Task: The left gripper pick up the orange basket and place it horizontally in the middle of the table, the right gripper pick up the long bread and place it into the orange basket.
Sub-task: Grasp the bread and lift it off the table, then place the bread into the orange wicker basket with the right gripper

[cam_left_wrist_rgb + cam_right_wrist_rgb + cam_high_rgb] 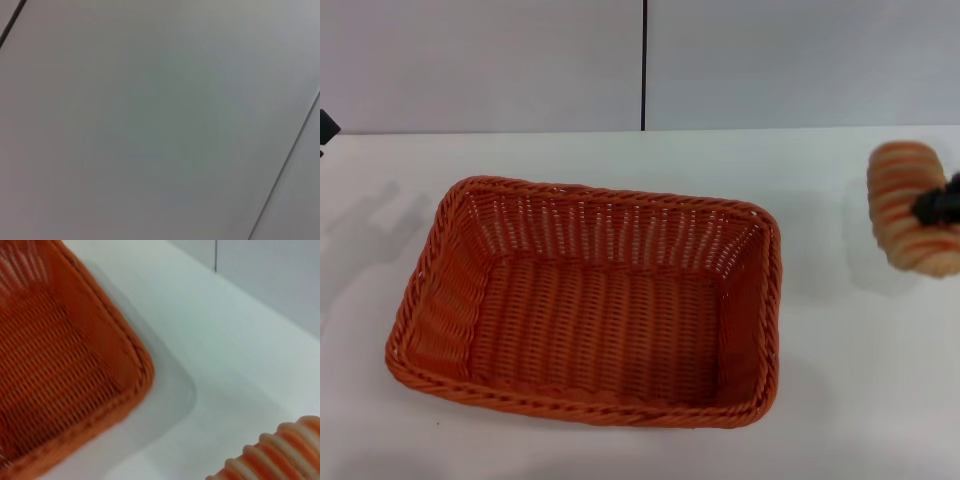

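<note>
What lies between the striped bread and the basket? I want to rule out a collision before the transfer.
Nothing visible. The oblong cream loaf with orange stripes, held off to the right by the right gripper, is separated from the empty orange woven basket only by bare white tabletop.

The right gripper [942,205] shows only as a black tip at the far right edge of the head view, raised above the table level and clamped across the bread [912,205]; its arm lies outside the view. The left gripper [325,128] is a small black sliver at the far left edge, well back, and whether its fingers are apart cannot be told.
</note>
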